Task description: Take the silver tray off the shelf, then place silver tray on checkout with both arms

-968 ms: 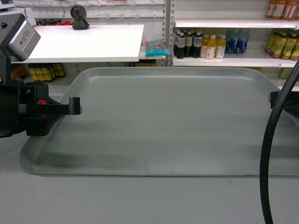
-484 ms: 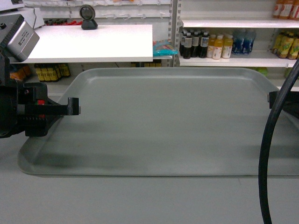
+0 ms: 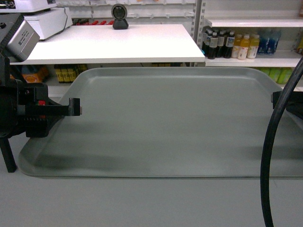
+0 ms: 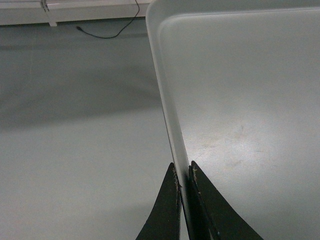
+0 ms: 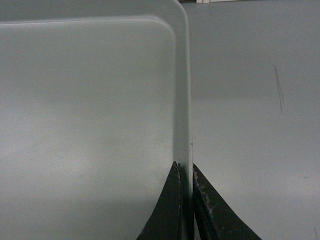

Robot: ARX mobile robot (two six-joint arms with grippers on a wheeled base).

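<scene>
The silver tray (image 3: 170, 123) fills the middle of the head view, held level above the grey floor. My left gripper (image 3: 75, 108) is shut on its left rim; the left wrist view shows both fingers pinching the rim (image 4: 183, 172), tray surface (image 4: 240, 100) to the right. At the right rim my right gripper (image 5: 186, 170) is shut too, tray surface (image 5: 85, 100) to its left. In the head view only a bit of it (image 3: 277, 99) shows behind a cable. The white checkout (image 3: 109, 42) stands beyond the tray's far edge. The shelf is in view at the back right.
A black scanner (image 3: 120, 17) and a white machine (image 3: 45, 21) sit on the counter. Bottle-lined shelves (image 3: 246, 45) stand at the back right. A thick black cable (image 3: 279, 142) hangs across the right. A thin cord (image 4: 107, 35) lies on the floor by a white baseboard.
The background has slid to the right: the counter now lies straight behind the tray, and the white machine has come into view. Tray and grippers keep their places in the picture.
</scene>
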